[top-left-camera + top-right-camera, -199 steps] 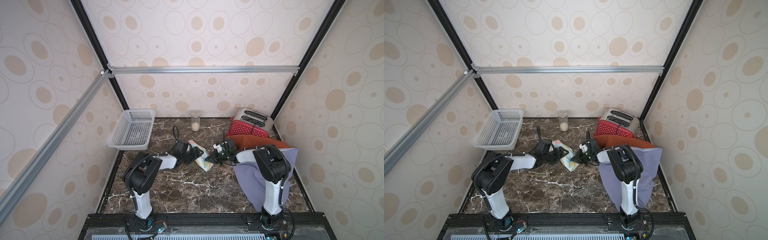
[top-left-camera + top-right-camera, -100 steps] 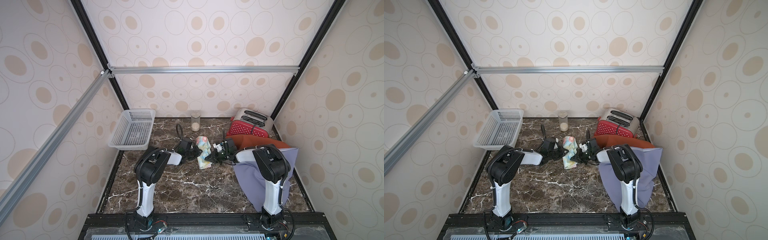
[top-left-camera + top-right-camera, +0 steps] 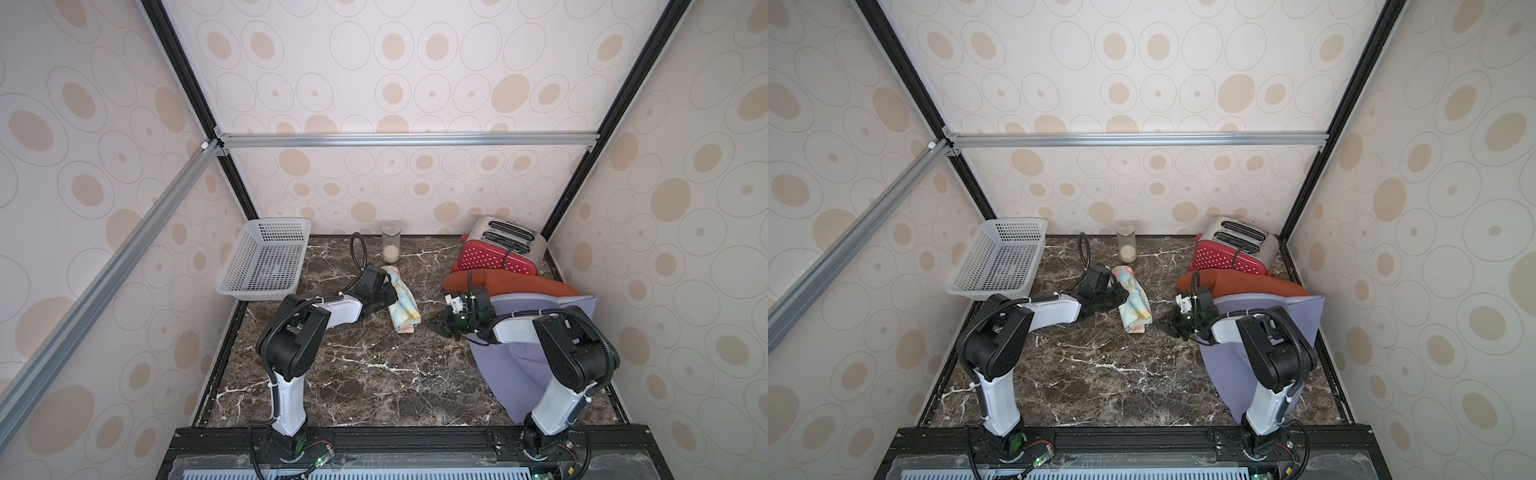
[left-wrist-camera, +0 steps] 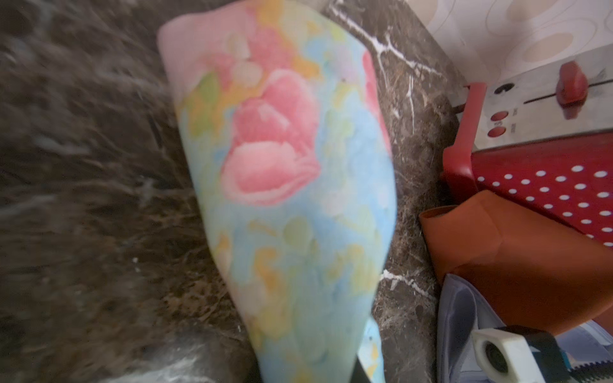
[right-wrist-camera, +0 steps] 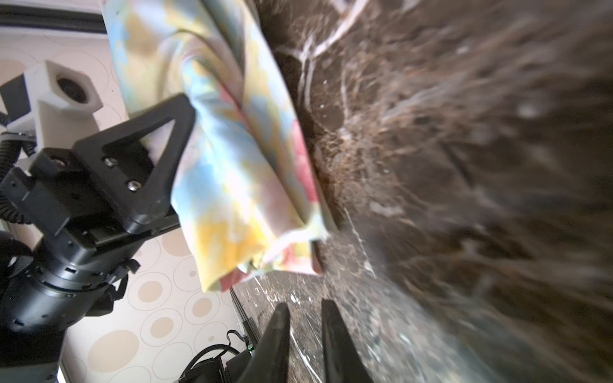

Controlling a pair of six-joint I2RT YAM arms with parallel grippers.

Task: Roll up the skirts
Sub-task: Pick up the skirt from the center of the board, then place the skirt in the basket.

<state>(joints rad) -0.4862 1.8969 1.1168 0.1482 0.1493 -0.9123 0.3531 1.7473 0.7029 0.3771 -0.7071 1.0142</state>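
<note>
1. Left end effector (image 3: pixel 388 296): clamped on the rolled floral skirt (image 3: pixel 402 307), which lies mid-counter (image 3: pixel 365 374).
2. Right end effector (image 5: pixel 305 318): jaws narrowly apart, holding nothing, just beside the roll's near end.
3. Rust-orange skirt (image 3: pixel 519 286) and lavender skirt (image 3: pixel 507 365): unrolled, counter right side.

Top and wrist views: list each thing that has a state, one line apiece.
floral skirt: rolled up.
left hand: shut on the floral skirt.
right hand: open, empty, beside the roll.
rust-orange skirt: unrolled, lying flat.
lavender skirt: unrolled, spread out.
basket: empty.
glass jar: upright, pale fill at the bottom.
toaster: slots look empty.
</note>
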